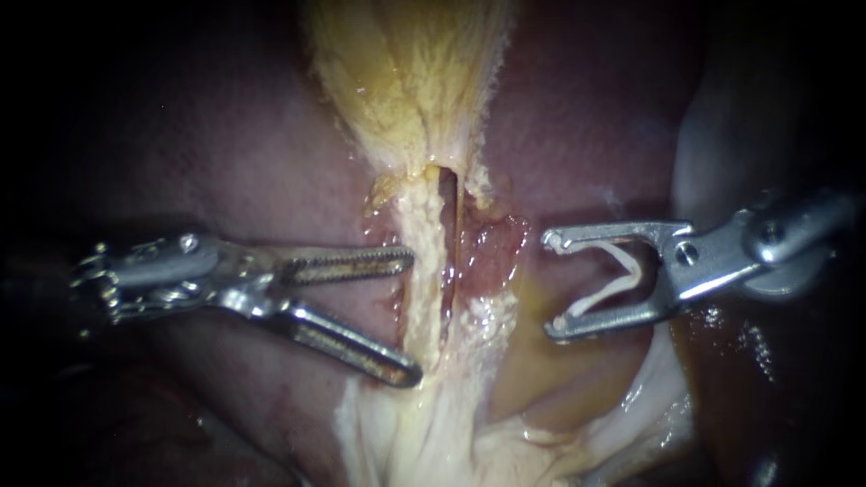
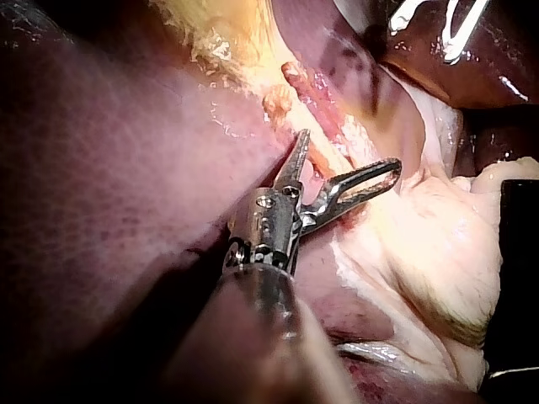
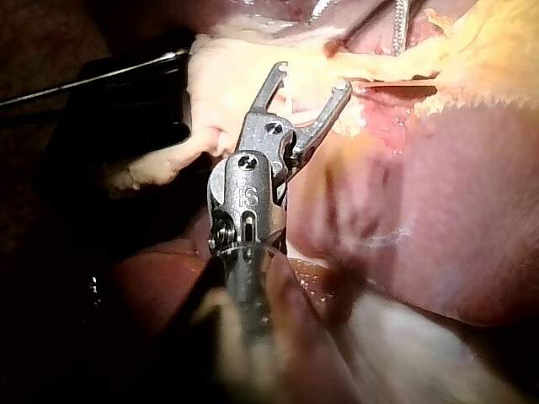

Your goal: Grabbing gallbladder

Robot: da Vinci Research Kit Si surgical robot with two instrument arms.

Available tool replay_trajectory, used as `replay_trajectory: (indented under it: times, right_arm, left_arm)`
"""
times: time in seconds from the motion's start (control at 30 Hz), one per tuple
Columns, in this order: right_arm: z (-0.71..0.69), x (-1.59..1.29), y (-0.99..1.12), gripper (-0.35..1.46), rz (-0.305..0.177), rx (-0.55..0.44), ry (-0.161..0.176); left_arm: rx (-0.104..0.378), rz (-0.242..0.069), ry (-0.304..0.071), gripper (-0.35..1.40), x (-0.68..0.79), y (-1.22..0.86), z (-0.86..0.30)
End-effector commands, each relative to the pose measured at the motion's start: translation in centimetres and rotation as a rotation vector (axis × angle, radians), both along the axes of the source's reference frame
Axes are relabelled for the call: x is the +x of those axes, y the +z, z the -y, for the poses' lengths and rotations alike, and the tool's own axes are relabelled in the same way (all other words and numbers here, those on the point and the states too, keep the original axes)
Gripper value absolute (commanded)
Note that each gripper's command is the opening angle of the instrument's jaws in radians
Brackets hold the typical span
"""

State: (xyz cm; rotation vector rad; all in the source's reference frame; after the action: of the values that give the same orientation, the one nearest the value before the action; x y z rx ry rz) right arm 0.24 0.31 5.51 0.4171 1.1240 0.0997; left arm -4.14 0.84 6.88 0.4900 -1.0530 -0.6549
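The yellowish gallbladder (image 1: 406, 72) narrows downward into a pale tube (image 1: 422, 271) with a dark slit beside it. My left instrument (image 1: 412, 316) comes in level, its jaws open wide. The toothed upper jaw tip touches the tube's left edge and the lower jaw ends over the pale tissue below. In the left wrist view the same jaws (image 2: 349, 156) gape over pale tissue, gripping nothing. My right instrument (image 1: 552, 284) waits to the right of the tube, jaws spread around a white V-shaped clip (image 1: 613, 280). They (image 3: 312, 77) point at pale tissue in the right wrist view.
Dark red liver (image 1: 225, 162) lies on both sides of the gallbladder. Whitish fatty tissue (image 1: 433, 442) spreads below the tube. A raw reddish patch (image 1: 492, 248) sits between the tube and my right instrument. A black object (image 2: 518, 278) stands beyond the pale tissue.
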Motion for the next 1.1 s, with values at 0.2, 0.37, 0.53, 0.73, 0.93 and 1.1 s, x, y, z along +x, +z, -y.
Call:
replay_trajectory:
  times: [0.2, 0.37, 0.53, 0.73, 0.93, 1.1]
  right_arm:
    - [0.00, 0.00, 0.00, 0.46, 0.000, 0.000, 0.000]
    - [0.00, 0.00, 0.00, 0.46, 0.000, 0.000, 0.000]
    - [0.00, -0.01, 0.00, 0.46, 0.000, 0.000, 0.000]
    - [0.00, -0.01, 0.00, 0.46, -0.001, 0.000, 0.000]
    - [0.00, -0.01, 0.00, 0.46, -0.001, 0.000, -0.001]
    - [0.00, -0.01, 0.00, 0.46, -0.001, 0.000, -0.001]
  left_arm:
    - [0.003, 0.003, -0.021, 0.89, 0.09, -0.14, -0.17]
    - [-0.004, 0.002, -0.036, 0.89, 0.17, -0.22, -0.26]
    - [-0.014, 0.003, -0.044, 0.89, 0.26, -0.29, -0.34]
    - [-0.052, 0.001, -0.059, 0.89, 0.37, -0.41, -0.51]
    - [-0.087, 0.007, -0.080, 0.88, 0.45, -0.55, -0.67]
    - [-0.109, 0.009, -0.095, 0.86, 0.49, -0.65, -0.79]
